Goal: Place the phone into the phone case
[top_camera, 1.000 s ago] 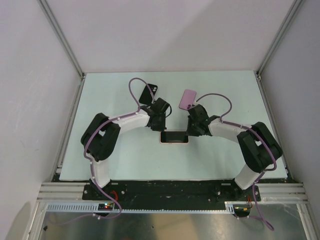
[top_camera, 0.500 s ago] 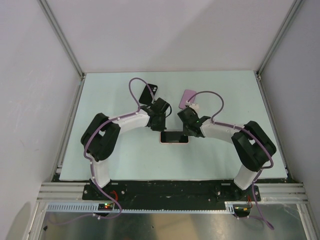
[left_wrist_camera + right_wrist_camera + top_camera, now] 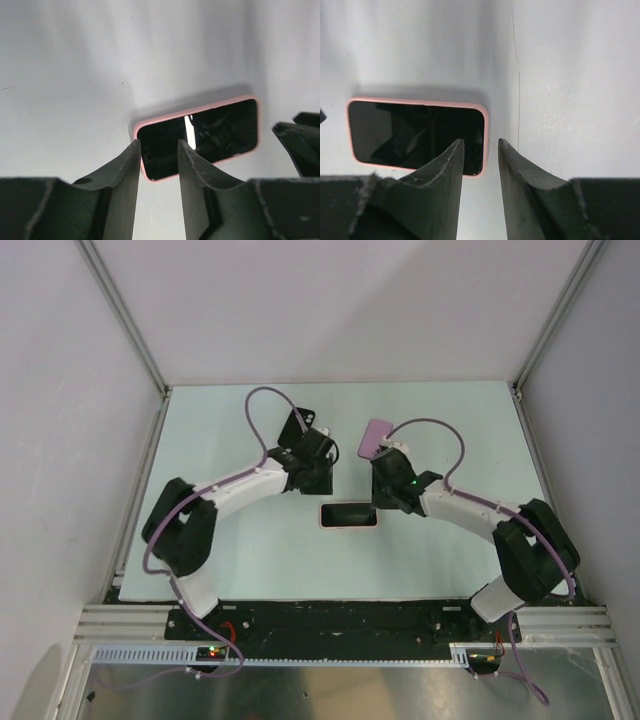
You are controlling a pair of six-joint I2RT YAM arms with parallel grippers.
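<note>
Left wrist view: the phone (image 3: 200, 135) is seen lying flat inside the pink phone case (image 3: 200, 108), just beyond the tips of the left gripper (image 3: 159, 150); its long axis runs across the fingers (image 3: 125, 180) and reaches off to their right; these fingers are set close together with a narrow gap between them, and nothing is held. From the right wrist camera the phone is shown ahead of the right gripper (image 3: 481, 147) and stretching away to the left of its fingers (image 3: 520, 175); only the near end of the case lies in line with the gap; these fingers too are narrowly parted and empty. In the top external view the cased phone is found on the table (image 3: 250, 560), lying crosswise between the two grippers, the right one appearing slightly nearer; the phone is judged to be seated within the rim, so any last press would fall on its two ends, one to each arm.
</note>
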